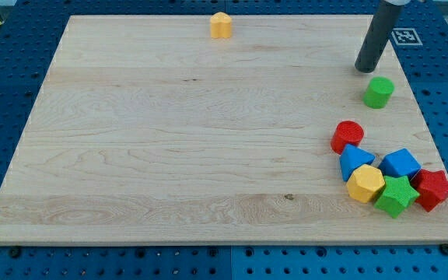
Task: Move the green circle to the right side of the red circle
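Observation:
The green circle (379, 92) stands on the wooden board near the view's right edge. The red circle (348, 136) lies below it and a little to the view's left, apart from it. My tip (363, 68) rests on the board just above and slightly left of the green circle, with a small gap between them. The rod rises from the tip toward the view's top right.
Below the red circle sits a tight cluster: a blue triangle-like block (355, 162), a yellow hexagon (365, 183), a blue cube (400, 164), a green star (397, 195) and a red star (432, 189). A yellow block (221, 25) stands at the board's top edge (131, 17).

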